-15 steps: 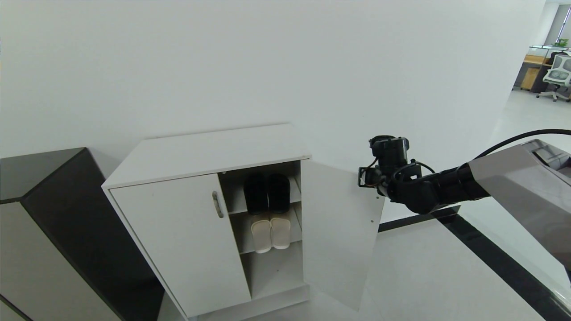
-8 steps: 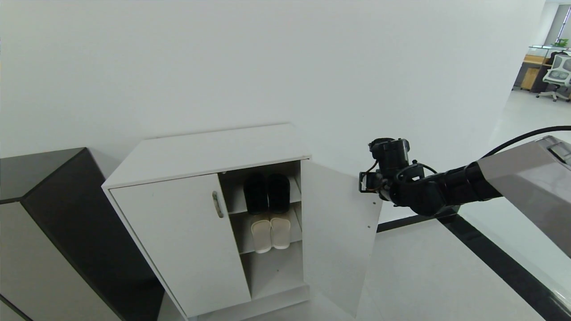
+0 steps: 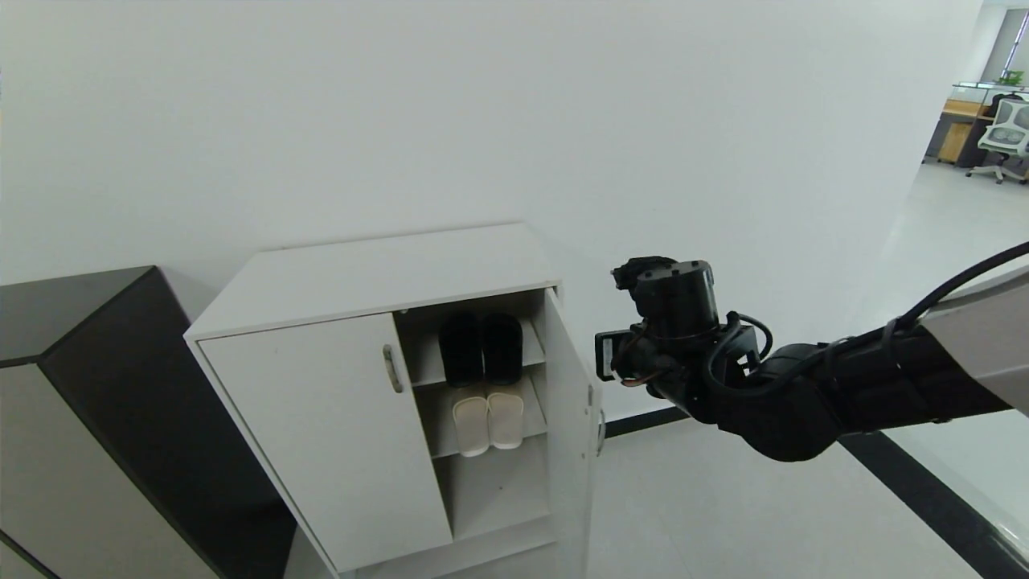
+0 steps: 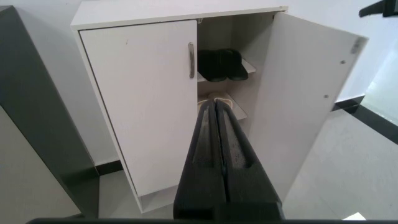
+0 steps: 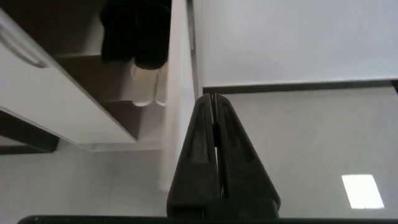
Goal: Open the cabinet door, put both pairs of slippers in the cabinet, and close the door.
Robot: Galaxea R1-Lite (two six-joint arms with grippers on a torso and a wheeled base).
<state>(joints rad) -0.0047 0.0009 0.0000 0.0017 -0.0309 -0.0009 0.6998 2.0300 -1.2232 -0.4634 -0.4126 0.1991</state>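
I've got the right gripper (image 5: 214,96) with its fingers pressed together, nothing between them, sitting just beside the outer face of the open right-hand white panel door (image 3: 572,418). I can't tell whether it's touching the door. The left gripper (image 4: 216,104) is also pressed together and empty, hanging back in front of the white two-door laminate cabinet (image 3: 370,273).

Both pairs are in: the black slippers (image 3: 481,347) on the upper shelf and the cream slippers (image 3: 487,421) on the shelf below. To me, only the closing is left.

What worries me is that smooth door face. A closed fingertip pushing at an angle could skate off the panel edge, and the door would just hang there ajar. Push too hard and it could slam and bounce back open.

The cream pair's heels lie close to the shelf front. If they overhang, the door could jam on them. I'm also watching my forearm against the cabinet's side wall as the door swings in.
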